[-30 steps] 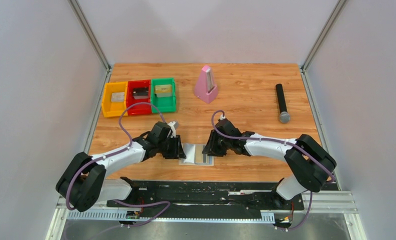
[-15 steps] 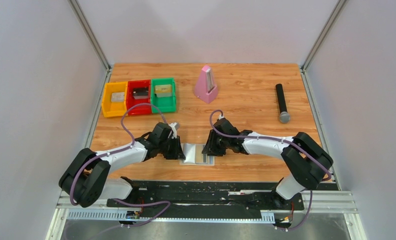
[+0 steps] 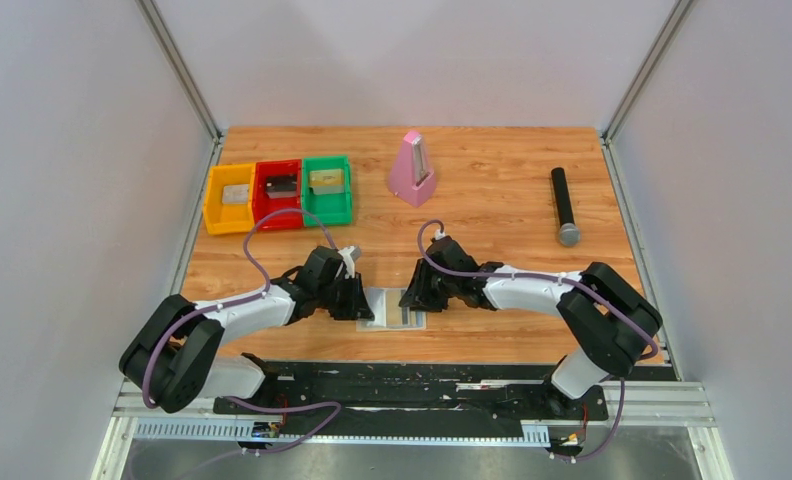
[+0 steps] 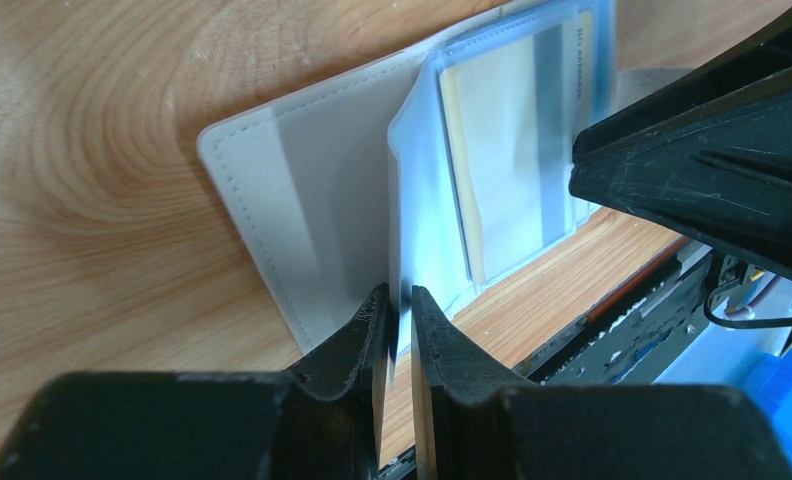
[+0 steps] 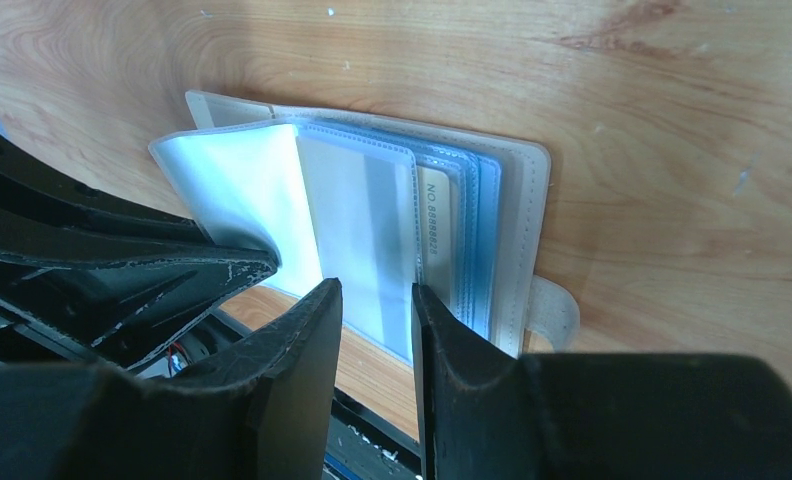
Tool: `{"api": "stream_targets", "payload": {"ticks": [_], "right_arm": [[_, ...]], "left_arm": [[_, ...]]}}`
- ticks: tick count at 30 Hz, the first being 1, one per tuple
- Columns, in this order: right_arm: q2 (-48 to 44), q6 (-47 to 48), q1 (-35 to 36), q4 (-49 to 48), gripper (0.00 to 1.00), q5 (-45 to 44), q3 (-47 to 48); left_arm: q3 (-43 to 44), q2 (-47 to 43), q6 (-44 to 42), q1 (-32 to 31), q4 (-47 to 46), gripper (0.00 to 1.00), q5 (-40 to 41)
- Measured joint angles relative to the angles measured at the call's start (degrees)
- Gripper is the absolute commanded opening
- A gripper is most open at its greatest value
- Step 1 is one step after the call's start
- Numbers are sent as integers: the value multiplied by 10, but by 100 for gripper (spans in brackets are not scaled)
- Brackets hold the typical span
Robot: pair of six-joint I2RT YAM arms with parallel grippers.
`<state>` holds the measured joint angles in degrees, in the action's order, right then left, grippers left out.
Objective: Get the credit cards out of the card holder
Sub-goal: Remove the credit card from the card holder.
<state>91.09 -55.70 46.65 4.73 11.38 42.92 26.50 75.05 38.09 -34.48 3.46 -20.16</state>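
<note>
While the card holder (image 3: 392, 308) lies spread open on the wooden table (image 3: 492, 220), close to the front edge and between the two arms, we see the left gripper (image 4: 400, 305) clamped on it. Its fingers pinch the lower edge of one clear sleeve (image 4: 417, 200), which stands lifted off the cream cover. The right gripper (image 5: 377, 292) has its jaws parted, with a gap showing between them. The edge of another transparent page sits in that gap, and we cannot tell whether the fingers touch it. A yellow-gold credit card (image 5: 440, 225) rests in a pocket of the stacked pages, just beside the right gripper, inside the holder. Well behind, a pink metronome (image 3: 411, 168) stands upright and a black microphone (image 3: 564, 205) lies toward the table's right side.
</note>
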Motion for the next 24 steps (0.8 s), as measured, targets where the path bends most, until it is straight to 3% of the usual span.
{"api": "stream_targets", "payload": {"ticks": [24], "right_arm": [[-18, -28, -5, -85, 33, 38, -37]], "left_arm": [[-6, 2, 2, 0, -13, 19, -8]]}}
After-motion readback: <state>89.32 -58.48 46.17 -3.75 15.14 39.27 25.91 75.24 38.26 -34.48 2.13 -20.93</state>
